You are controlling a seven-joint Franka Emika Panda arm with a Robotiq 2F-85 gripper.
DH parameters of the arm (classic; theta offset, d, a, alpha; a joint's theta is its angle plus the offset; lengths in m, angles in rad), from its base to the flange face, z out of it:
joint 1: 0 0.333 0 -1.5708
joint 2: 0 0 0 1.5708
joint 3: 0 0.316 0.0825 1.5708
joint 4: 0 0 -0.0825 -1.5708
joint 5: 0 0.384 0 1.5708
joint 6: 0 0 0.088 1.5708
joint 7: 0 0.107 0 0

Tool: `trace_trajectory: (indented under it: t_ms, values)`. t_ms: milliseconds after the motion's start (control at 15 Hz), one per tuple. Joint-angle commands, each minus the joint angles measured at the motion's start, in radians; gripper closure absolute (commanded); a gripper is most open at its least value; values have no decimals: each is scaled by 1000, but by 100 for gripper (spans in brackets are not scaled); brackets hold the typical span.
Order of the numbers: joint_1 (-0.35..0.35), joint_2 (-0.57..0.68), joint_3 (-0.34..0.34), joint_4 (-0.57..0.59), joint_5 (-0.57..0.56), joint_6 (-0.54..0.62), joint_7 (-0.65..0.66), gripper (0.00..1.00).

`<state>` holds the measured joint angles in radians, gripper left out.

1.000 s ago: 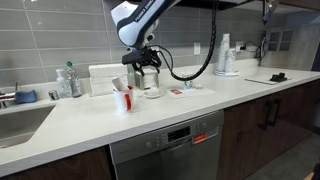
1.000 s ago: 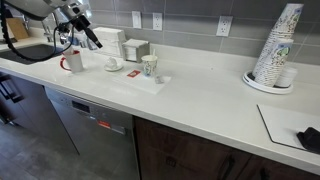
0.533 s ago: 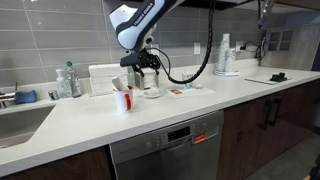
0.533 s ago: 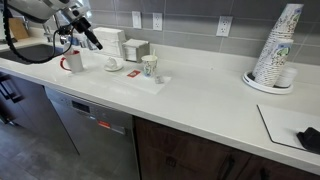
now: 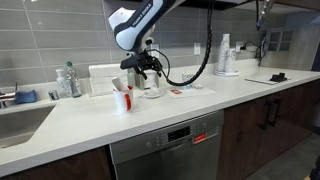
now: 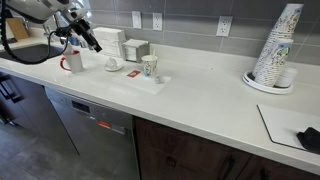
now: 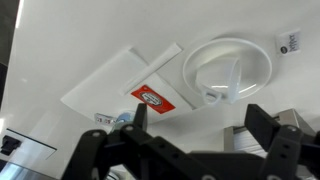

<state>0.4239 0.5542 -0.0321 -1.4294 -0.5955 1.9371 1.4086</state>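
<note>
My gripper (image 5: 146,66) hangs open and empty above the white counter, beside a white mug with a red handle. It also shows in an exterior view (image 6: 90,40), above and between the mug (image 6: 73,62) and a white saucer (image 6: 112,67). In the wrist view the open jaws (image 7: 200,125) look down on the saucer (image 7: 228,68), which holds a white cup. A white napkin (image 7: 118,80) and a red packet (image 7: 152,98) lie next to the saucer. A paper cup (image 6: 150,67) stands further along the counter.
A tall stack of paper cups (image 6: 276,45) stands on a plate far along the counter. A napkin box (image 6: 135,48) is by the wall. Bottles (image 5: 70,82) stand near the sink (image 5: 20,120). A dishwasher (image 5: 170,150) sits under the counter. A black item (image 6: 308,138) lies at the counter's end.
My gripper has lowered slightly and stays open. Nothing on the counter has moved.
</note>
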Motion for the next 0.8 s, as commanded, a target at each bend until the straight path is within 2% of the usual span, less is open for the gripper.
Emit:
trace_trajectory:
  t_ms: [0, 733]
  values:
    - [4, 45, 5, 45, -2, -39, 72, 0]
    - [27, 147, -14, 115, -30, -10, 243, 0]
